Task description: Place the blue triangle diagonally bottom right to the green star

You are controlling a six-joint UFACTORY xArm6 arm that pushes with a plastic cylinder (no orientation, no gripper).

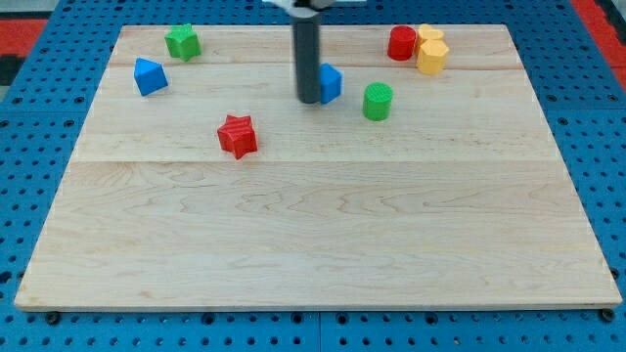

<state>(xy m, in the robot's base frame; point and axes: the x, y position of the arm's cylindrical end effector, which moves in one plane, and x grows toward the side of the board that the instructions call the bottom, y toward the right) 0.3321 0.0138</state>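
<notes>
In the camera view, my tip [309, 100] stands near the top middle of the wooden board [313, 244], touching or just beside the left face of a blue cube [332, 83], which the rod partly hides. There is no pincer on this arm, only the straight dark rod, so nothing is open, closed or gripped.

The blue triangle [149, 76] lies near the view's top left, well apart from my tip. The green star [182, 42] is above it and a little to the right, close to the board's top edge. So the triangle now sits below-left of the star, and I judge it must go to the lower right of it.

To do this well, I would bring the tip around to the triangle's left side and push it rightward in a short stroke, keeping away from the star. The wedge may turn if I push off its middle.

The blocks look like matte plastic with sharp edges; the board is smooth pale wood. Also present are a red star [237, 135], a green cylinder [378, 101], a red cylinder [401, 43] and two yellow blocks [430, 51] touching each other.
</notes>
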